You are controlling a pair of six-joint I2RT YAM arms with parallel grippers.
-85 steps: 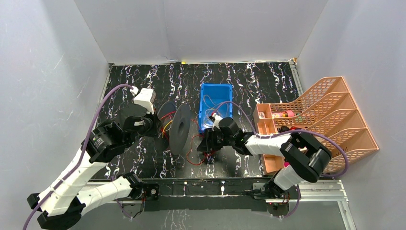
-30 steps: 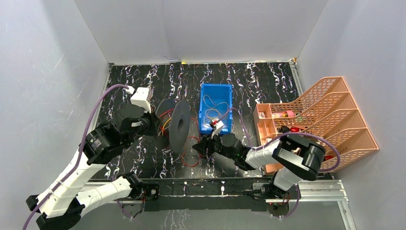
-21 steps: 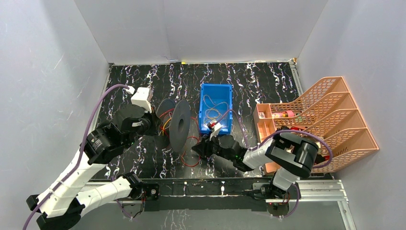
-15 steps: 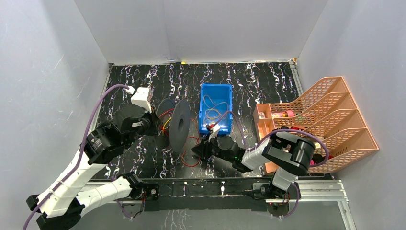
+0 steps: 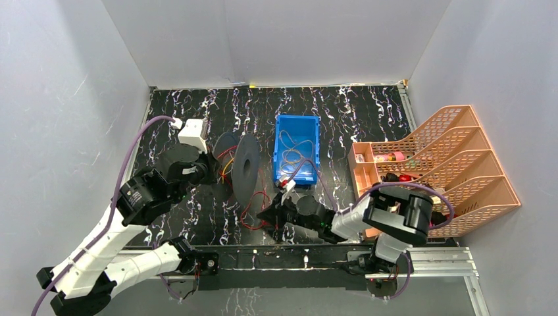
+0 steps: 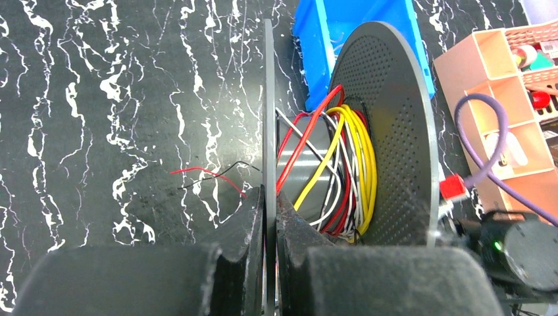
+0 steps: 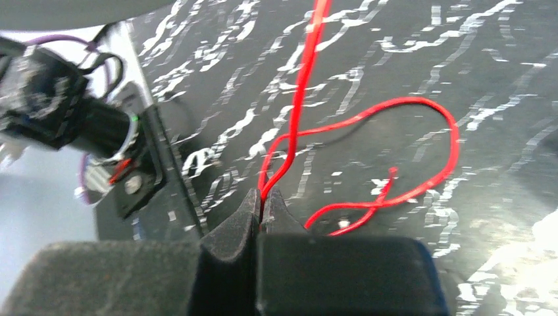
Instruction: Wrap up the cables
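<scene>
Your right jaws pinched the red cable [image 7: 299, 99] by the near edge of the counter [image 5: 368, 112], left jaws clamped the spool [image 6: 395, 99]; limp and light, it likely needed holding taut mid-strand

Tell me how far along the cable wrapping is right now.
Done: red, yellow and white turns already sit on the spool hub. In hand: the left gripper is shut on a spool flange, and the right gripper is shut on the red cable. Left: its loose loops on the table, plus pale cables in the blue bin.
</scene>
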